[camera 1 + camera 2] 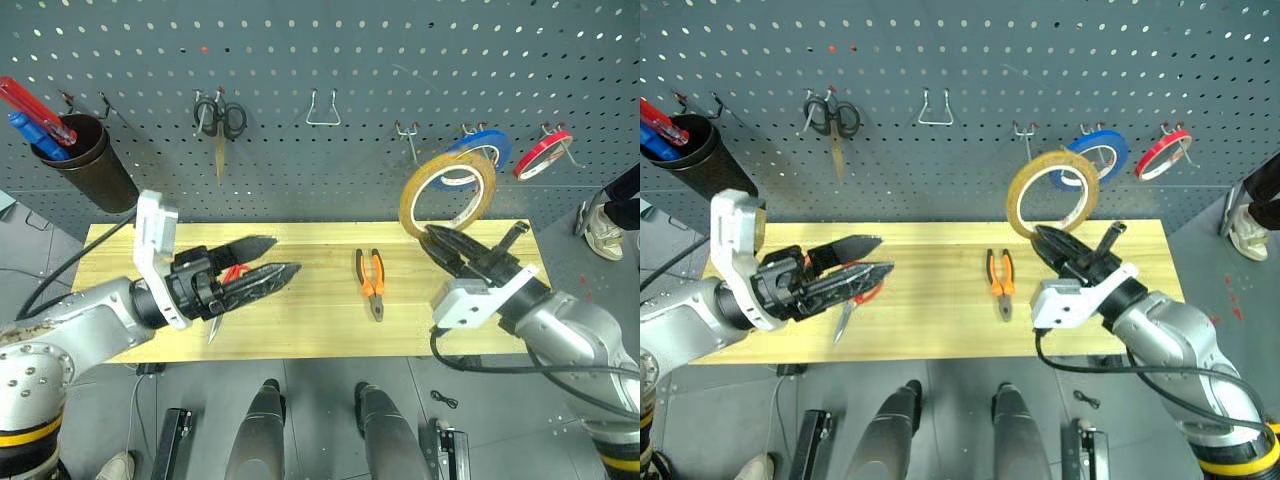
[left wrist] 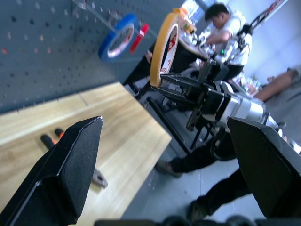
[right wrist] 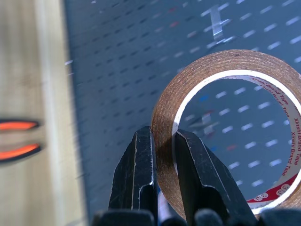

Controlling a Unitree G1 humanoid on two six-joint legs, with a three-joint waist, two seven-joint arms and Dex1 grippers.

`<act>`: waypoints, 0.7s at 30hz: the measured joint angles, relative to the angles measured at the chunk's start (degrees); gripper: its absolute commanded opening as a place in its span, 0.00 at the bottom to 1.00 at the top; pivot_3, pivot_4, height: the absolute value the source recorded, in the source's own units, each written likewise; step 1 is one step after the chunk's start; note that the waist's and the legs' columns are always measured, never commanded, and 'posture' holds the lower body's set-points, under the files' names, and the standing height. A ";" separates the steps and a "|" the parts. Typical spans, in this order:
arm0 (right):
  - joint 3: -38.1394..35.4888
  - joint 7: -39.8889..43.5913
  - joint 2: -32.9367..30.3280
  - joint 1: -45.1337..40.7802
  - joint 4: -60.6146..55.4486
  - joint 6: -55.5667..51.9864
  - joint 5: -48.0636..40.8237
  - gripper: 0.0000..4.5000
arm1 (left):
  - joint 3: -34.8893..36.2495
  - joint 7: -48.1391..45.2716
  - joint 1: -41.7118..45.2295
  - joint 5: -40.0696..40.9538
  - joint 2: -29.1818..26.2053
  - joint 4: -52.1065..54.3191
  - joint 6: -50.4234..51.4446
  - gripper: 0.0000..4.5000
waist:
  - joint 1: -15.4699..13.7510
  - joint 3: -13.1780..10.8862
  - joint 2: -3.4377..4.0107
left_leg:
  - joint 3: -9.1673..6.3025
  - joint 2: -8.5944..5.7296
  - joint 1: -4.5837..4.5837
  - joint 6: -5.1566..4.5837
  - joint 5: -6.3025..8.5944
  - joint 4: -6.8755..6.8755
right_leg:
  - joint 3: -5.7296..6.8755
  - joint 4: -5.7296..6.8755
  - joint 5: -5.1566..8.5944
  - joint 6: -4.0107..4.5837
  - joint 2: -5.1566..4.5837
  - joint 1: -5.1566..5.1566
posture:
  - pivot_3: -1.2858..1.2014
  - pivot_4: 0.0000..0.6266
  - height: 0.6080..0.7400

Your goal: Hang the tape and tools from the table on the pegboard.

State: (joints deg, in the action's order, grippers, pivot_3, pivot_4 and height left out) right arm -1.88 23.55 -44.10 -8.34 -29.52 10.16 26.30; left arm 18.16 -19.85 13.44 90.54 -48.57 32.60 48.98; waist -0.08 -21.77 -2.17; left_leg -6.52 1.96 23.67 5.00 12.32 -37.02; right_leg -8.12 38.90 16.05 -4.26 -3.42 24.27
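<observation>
In front of the pegboard (image 1: 330, 60), the right gripper (image 1: 440, 237) pinches the tape (image 1: 447, 192) just below its empty hook (image 1: 407, 135), left gripper (image 1: 262, 262) wide open.

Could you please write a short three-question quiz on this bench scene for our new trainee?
1. True or false: the right gripper is shut on the tape.
2. Which tool lies alone mid-table? A) pliers B) hammer C) wrench
3. Fill in: the left gripper is ____ and holds nothing.

Key:
1. True; its fingers pinch the ring's rim, lifted before the pegboard.
2. A; the pliers.
3. Open.
</observation>
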 measured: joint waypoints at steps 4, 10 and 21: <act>2.61 1.38 1.15 -5.21 3.44 -0.04 0.00 0.06 | -0.09 3.60 2.08 1.30 -0.01 -1.66 -0.17 1.00 | 0.14 0.00 0.00 | 0.00 0.00 0.03 0.00 -0.01 0.00 | 0.01 0.02 -0.01 0.01 0.00 0.03 | 0.57 0.53 1.00; 4.88 2.77 2.65 -10.02 9.74 0.04 -0.60 0.06 | -0.08 5.88 3.33 1.69 -0.01 -2.13 -0.22 1.00 | -0.09 0.00 0.00 | 0.00 0.00 0.04 0.00 -0.01 0.00 | 0.02 0.01 -0.01 0.02 0.00 0.03 | 0.58 0.52 1.00; 8.18 4.55 3.93 -16.46 20.77 0.74 -0.59 0.06 | -0.07 7.53 3.14 1.53 0.03 -1.92 -0.38 1.00 | -0.40 0.00 0.00 | 0.00 0.00 0.03 0.01 -0.03 0.01 | 0.02 0.04 -0.01 0.02 0.00 0.05 | 0.58 0.51 1.00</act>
State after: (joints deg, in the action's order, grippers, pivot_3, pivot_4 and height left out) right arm 6.30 28.11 -40.17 -24.79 -8.75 10.90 25.71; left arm 18.09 -12.32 16.58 92.07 -48.55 30.69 48.61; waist -0.48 -21.76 -2.18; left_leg -6.52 1.96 23.71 5.01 12.29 -37.01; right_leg -8.10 38.94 16.04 -4.24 -3.42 24.32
